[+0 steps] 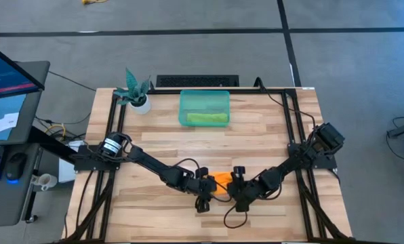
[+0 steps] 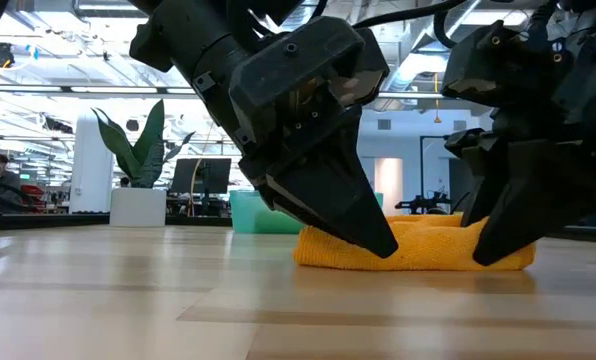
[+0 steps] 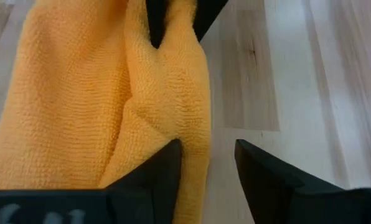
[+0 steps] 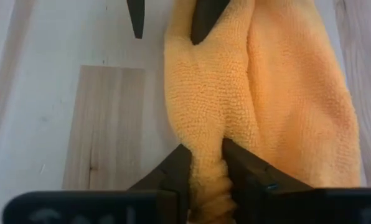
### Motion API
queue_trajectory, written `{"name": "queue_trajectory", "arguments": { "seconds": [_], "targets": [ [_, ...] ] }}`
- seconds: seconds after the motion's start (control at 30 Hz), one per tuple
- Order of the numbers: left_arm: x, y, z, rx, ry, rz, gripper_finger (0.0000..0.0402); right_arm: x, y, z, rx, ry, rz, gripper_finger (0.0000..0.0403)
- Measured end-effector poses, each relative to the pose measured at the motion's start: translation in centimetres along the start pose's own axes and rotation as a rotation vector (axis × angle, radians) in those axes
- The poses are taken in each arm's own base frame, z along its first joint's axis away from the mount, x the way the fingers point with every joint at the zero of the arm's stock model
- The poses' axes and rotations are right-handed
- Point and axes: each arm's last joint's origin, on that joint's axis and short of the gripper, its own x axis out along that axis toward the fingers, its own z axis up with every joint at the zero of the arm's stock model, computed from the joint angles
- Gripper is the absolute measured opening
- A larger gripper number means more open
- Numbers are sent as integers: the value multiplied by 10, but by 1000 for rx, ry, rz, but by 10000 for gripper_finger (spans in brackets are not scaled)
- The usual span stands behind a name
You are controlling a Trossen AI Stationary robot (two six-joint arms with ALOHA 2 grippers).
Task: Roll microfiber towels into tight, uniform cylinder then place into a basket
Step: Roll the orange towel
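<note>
High view. The orange towel [image 1: 220, 181] lies on the table [image 1: 270, 129], on the near side of the basket [image 1: 204, 108] and well apart from it; the lime green towel [image 1: 206, 118] already rests inside the basket. The left gripper [image 1: 203, 188] and right gripper [image 1: 237, 188] meet at opposite ends of the orange towel, equally near it. A potted plant [image 1: 135, 91] stands just beside the basket's left wall.

Low view. The orange towel [image 2: 418, 245] forms a low, partly rolled bundle in front of the basket [image 2: 263, 213], its long axis running from one gripper to the other.

Left wrist view. The left gripper [image 3: 209, 163] has its jaws parted; one finger [image 3: 164, 165] touches the towel's edge fold [image 3: 167, 106], the other stands over bare wood.

Right wrist view. The right gripper [image 4: 204, 163] pinches a narrow ridge of the towel [image 4: 248, 87] between nearly closed jaws. The coming roll likely turns on this ridge, which runs along the bundle's length.

No legible writing or brand appears.
</note>
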Motion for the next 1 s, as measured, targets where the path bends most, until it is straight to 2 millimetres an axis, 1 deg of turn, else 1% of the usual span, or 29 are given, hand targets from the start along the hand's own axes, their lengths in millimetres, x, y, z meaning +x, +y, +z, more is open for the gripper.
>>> {"name": "queue_trajectory", "arguments": {
  "seconds": [0.13,0.33,0.43,0.57,0.7,0.8,0.9,1.0],
  "targets": [
    [0,-1,2,48,-16,-5,155,0,0,0,0,0,1,84],
    [-4,-7,12,134,8,33,146,0,0,0,-1,2,4,49],
    [-10,-14,15,189,44,132,142,0,0,0,0,2,7,37],
    [-23,-29,15,285,80,307,140,0,0,0,12,2,10,38],
    [-40,-49,11,388,105,475,140,0,0,0,22,3,11,44],
    [-54,-62,2,416,122,585,139,0,1,0,23,3,12,43],
    [-67,-72,-8,423,145,645,139,0,1,0,23,3,12,40],
    [-75,-76,-21,407,197,684,139,0,1,0,23,3,13,41]
  ]
}}
